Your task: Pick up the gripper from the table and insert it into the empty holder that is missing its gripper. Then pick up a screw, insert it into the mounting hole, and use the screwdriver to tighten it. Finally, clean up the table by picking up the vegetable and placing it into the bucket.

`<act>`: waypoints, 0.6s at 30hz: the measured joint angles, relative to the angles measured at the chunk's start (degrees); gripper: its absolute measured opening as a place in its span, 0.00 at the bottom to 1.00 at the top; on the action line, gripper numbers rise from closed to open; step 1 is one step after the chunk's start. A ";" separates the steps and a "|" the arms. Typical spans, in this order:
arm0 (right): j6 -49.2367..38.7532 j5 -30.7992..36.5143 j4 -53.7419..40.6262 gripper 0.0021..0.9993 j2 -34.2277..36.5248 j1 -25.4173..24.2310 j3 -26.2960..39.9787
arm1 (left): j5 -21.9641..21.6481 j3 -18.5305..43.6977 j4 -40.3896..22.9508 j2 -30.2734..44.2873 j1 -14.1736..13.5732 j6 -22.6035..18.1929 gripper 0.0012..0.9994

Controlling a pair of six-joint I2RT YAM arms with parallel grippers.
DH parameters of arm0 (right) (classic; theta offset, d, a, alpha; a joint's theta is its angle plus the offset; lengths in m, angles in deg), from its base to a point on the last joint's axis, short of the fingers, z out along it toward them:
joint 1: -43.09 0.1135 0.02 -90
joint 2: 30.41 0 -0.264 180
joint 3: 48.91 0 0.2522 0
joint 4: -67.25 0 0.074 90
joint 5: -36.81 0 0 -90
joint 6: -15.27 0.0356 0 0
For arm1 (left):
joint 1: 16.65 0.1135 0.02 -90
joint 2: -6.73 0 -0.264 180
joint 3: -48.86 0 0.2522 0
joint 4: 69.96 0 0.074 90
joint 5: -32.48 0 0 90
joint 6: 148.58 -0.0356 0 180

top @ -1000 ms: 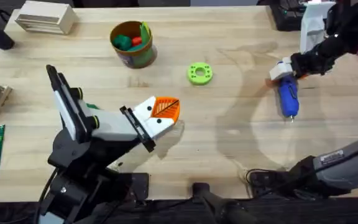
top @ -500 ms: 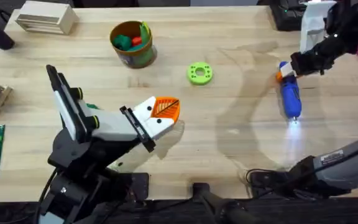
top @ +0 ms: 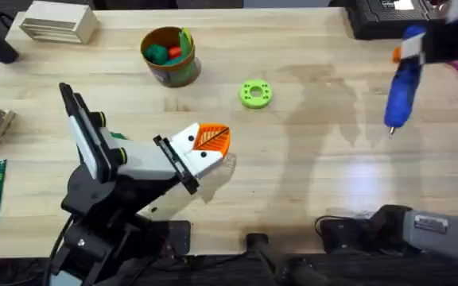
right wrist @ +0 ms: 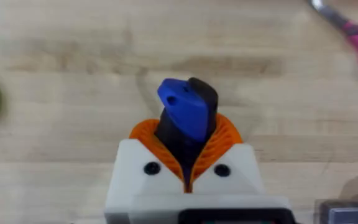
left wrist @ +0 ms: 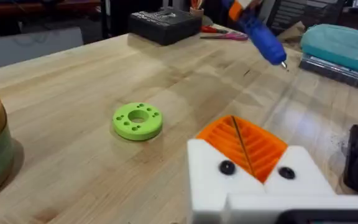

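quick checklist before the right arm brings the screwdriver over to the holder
1. Screwdriver clamped in the right claw: ok, orange pads shut around its blue body.
2. Screwdriver lifted off the table: ok, it hangs tilted, tip down.
3. Orange gripper seated in the white holder: ok, two orange pads pressed together on the left claw.
4. Screw in the mounting hole: cannot tell, dark dots show on the holder face.
5. Path across the table: ok, the green disc lies off to the side.
6. Vegetable in the bucket: cannot tell, green and red items sit inside.
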 joint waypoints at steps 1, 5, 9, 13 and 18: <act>0.61 -0.02 0.62 0.03 -2.14 0.00 0.00 | 0.02 0.00 0.00 -0.01 0.00 0.00 0.00; 3.32 -0.02 3.48 0.03 -9.54 0.00 0.00 | 0.00 0.00 0.02 0.01 0.00 0.00 0.00; 5.28 -0.33 5.05 0.03 -15.96 0.08 -0.13 | 0.02 0.00 0.00 -0.01 0.00 0.00 0.00; 7.42 -2.74 10.91 0.03 -22.98 1.13 -3.35 | 0.02 0.00 0.01 -0.01 0.00 0.00 0.00; 12.44 -6.50 20.55 0.03 -30.81 5.68 -12.05 | 0.00 0.00 0.00 0.01 0.00 0.00 0.00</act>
